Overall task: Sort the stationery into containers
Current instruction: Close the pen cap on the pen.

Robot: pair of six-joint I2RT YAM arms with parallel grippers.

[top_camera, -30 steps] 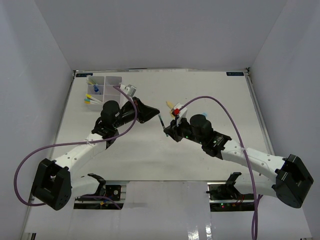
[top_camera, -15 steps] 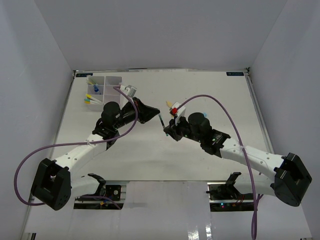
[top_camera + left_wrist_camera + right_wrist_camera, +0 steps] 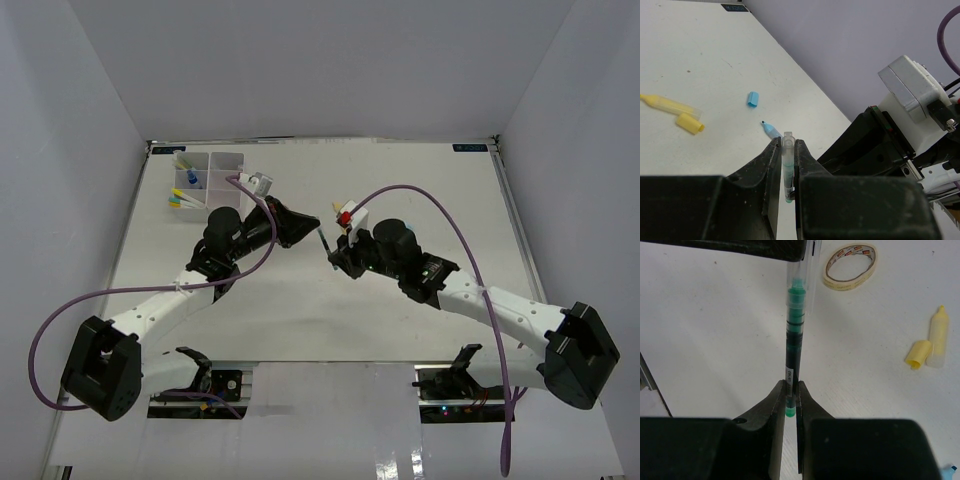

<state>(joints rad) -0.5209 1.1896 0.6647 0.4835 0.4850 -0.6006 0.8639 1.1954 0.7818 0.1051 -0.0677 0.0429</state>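
Observation:
A green pen [image 3: 323, 243] hangs above the table's middle, held between both grippers. My left gripper [image 3: 785, 143] is shut on its clear cap [image 3: 787, 141]. The cap [image 3: 802, 275] sits over the pen's tip end. My right gripper [image 3: 791, 391] is shut on the tail end of the green barrel [image 3: 792, 352]. Seen from above, the left gripper [image 3: 314, 223] meets the right gripper [image 3: 333, 262] head-on. The white organizer tray [image 3: 226, 159] stands at the far left with several pens in it. A tan tape ring [image 3: 850, 264] lies on the table.
An uncapped yellow highlighter [image 3: 938, 336] and its cap [image 3: 917, 354] lie to the right of the pen. The left wrist view also shows the highlighter [image 3: 670, 104], its cap [image 3: 690, 123], a small blue piece [image 3: 753, 98] and a light blue marker tip [image 3: 771, 130].
My right wrist has crept slightly left toward the left gripper. Both grippers stay closed on the pen.

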